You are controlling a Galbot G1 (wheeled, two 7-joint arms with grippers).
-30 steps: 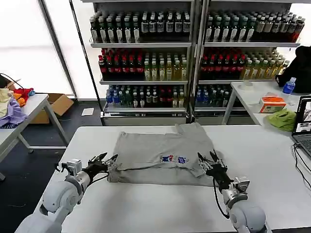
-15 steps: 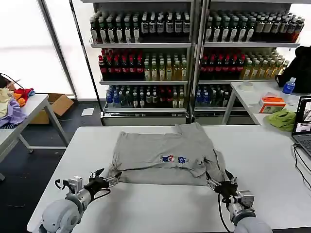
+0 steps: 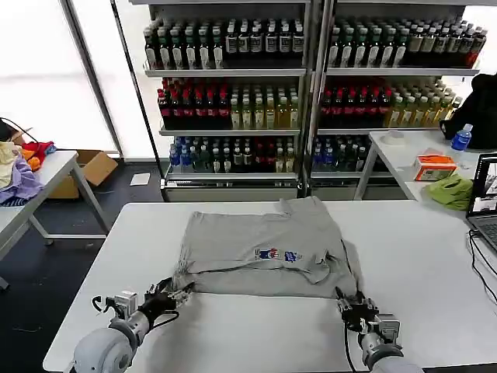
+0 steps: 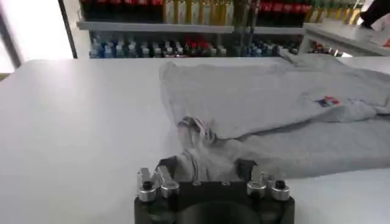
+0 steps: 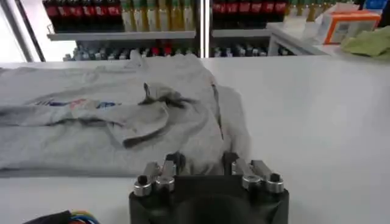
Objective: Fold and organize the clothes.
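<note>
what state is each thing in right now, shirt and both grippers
grey shirt: partly folded, lying flat on the white table, chest print up
left gripper: open, fingers straddling the shirt's near left corner
right gripper: open, fingers straddling the shirt's near right corner

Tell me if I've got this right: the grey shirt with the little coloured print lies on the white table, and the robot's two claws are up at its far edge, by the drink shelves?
Not quite. The grey shirt does lie on the white table, but the left gripper and right gripper are at its near edge, closest to the robot, as the head view shows.
</note>
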